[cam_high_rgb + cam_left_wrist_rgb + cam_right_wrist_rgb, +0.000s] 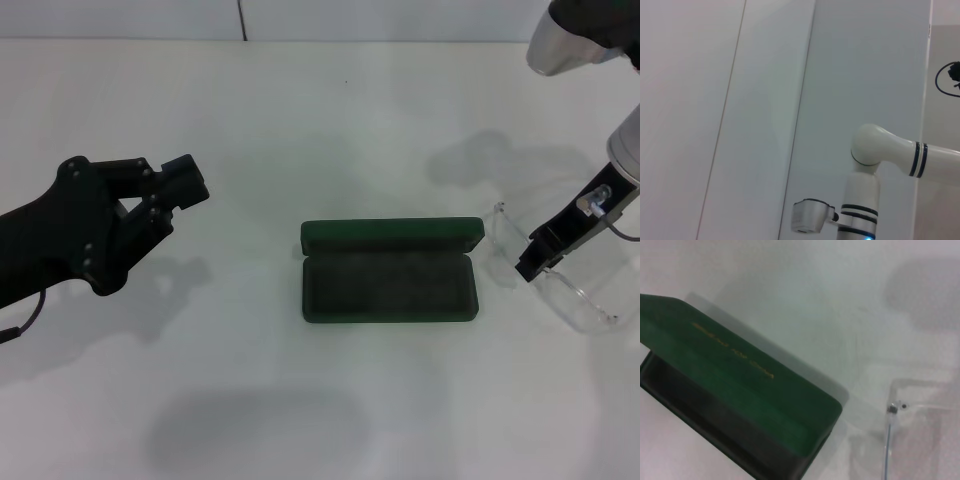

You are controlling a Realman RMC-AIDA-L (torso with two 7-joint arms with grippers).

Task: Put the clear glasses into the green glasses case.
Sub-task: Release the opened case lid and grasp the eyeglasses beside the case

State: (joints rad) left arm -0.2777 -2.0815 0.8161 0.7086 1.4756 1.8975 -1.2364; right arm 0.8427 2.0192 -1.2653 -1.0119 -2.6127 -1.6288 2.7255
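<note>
The green glasses case (390, 283) lies open in the middle of the table, its lid (745, 372) with gold lettering standing up at the far side. The clear glasses (570, 285) are just right of the case, one end close to the lid's right corner. In the right wrist view their hinge and a thin arm (891, 427) show beside the case. My right gripper (530, 265) reaches down onto the glasses' middle; whether it grips them is hidden. My left gripper (190, 185) hovers shut and empty, far left of the case.
The white table (320, 110) ends at a wall along the far edge. The left wrist view shows only wall panels and a white arm (875, 165).
</note>
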